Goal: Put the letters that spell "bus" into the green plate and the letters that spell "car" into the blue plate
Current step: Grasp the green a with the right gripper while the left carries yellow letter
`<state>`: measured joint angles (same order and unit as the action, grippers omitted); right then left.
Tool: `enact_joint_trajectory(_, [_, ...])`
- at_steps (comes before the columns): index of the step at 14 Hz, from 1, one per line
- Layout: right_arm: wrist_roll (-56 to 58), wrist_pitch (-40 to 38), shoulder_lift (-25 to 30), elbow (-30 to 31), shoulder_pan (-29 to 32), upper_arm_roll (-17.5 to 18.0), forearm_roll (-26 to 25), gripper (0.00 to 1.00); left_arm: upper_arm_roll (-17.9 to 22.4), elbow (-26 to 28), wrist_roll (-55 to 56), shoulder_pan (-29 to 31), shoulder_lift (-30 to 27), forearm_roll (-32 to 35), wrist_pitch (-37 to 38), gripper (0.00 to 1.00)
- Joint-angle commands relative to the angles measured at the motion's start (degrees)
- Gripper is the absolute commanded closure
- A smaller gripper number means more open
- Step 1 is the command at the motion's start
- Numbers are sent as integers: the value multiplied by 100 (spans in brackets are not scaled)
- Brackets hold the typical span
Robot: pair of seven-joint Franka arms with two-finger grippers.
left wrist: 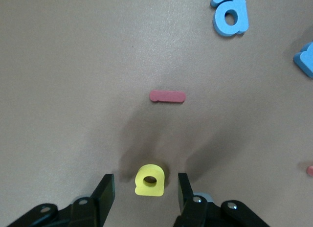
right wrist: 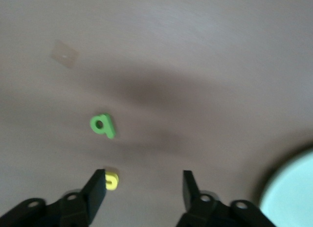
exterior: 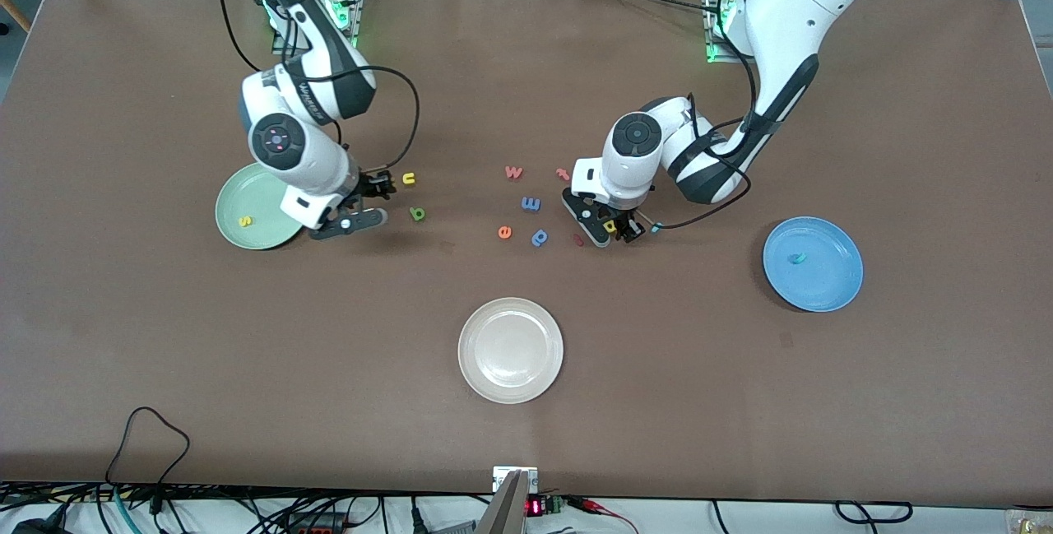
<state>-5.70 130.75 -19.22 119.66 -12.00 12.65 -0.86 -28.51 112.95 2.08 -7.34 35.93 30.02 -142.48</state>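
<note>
The bench (exterior: 164, 336) is plain matte brown. The green plate (exterior: 238, 209) is pale mint and carries a yellow "s" (exterior: 244, 220). The blue plate (exterior: 831, 271) is bright blue with a teal letter (exterior: 795, 258) on it. The third plate (exterior: 511, 350) is off-white. Loose on the bench: a yellow "u" (exterior: 408, 179), a green "b" (exterior: 418, 213), a yellow "a" (left wrist: 149, 180), a blue "a" (exterior: 540, 237), an orange "e" (exterior: 504, 231), a blue letter (exterior: 531, 204), a salmon-pink "w" (exterior: 514, 172) and a pink piece (left wrist: 167, 96). Both arms are white with dark grey joints; each pincer's fingers (left wrist: 103, 195) are black.
</note>
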Motion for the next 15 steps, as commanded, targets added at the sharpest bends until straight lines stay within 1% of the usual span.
enact_joint_trajectory(1, [262,449,-406,-118,-144,-17,-187,32,20,-1,161,-83,107,171,-113,40])
enact_joint_trajectory(2, [271,625,-537,-118,-232,-17,-187,32,20,-1,161,-92,133,171,-174,41])
enact_joint_trajectory(3, [263,766,-643,-118,-285,-17,-187,34,29,8,161,-92,133,171,-175,47])
enact_joint_trajectory(4, [262,872,-731,-118,-312,-17,-187,34,29,8,161,-101,151,171,-175,50])
enact_joint_trajectory(5, [262,942,-802,-118,-329,-17,-187,35,29,8,161,-101,160,179,-175,58])
enact_joint_trajectory(7, [262,1013,-890,-127,-391,-17,-187,35,29,8,152,-83,116,188,-131,82])
enact_joint_trajectory(8, [262,1013,-925,-170,-461,-26,-178,35,29,17,153,-57,90,188,-96,87])
enact_joint_trajectory(10, [262,1031,-969,-206,-505,-26,-178,37,-6,-36,152,22,-164,180,349,89])
enact_joint_trajectory(12, [271,1127,-1022,-206,-514,-34,-213,37,-15,-167,109,57,-603,179,1112,89])
enact_joint_trajectory(13, [271,1180,-1066,-206,-523,-34,-318,39,-23,-194,91,162,-753,153,1596,89])
enact_joint_trajectory(15, [262,1233,-1118,-206,-523,-43,-415,43,-24,-194,65,486,-1034,153,2204,89])
